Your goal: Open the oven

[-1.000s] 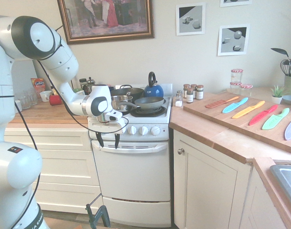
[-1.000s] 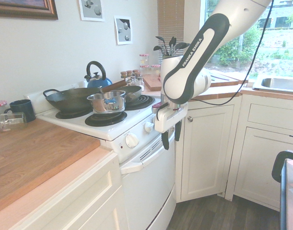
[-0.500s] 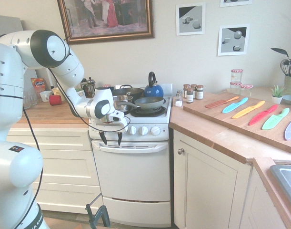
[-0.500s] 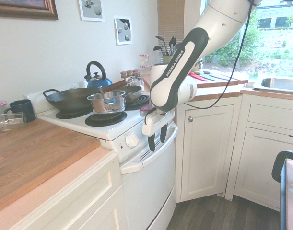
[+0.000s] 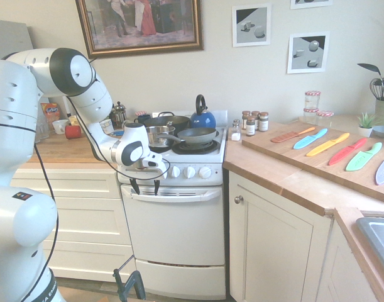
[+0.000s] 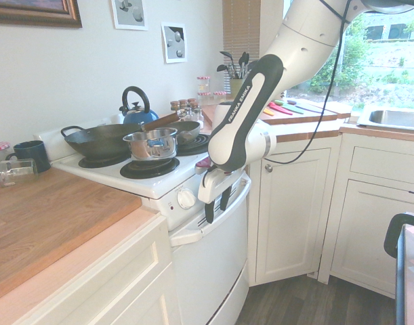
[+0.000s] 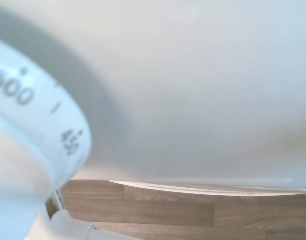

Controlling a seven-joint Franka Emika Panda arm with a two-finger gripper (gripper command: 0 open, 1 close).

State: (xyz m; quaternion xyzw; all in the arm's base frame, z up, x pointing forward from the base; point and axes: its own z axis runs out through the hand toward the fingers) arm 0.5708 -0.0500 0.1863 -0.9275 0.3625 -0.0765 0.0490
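1. Oven (image 5: 176, 233) sits shut between the cream cabinets (image 5: 72, 214), pans (image 5: 179, 133) on top.
2. Gripper (image 5: 145, 186) hangs at the left end of the door handle (image 5: 179, 195), fingers a little apart, holding nothing.
3. Best to drop the fingers around the handle, squeeze, then pull out and down slowly.
4. Keep clear of the knob (image 7: 27, 135) close by.

- the first exterior view faces the oven (image 5: 173, 226) front-on from across the kitchen.
- the second exterior view looks along its front from the wooden countertop (image 6: 51, 217) side; both share the stovetop.
- the wrist view sits very close to a blurred temperature knob (image 7: 27, 145).
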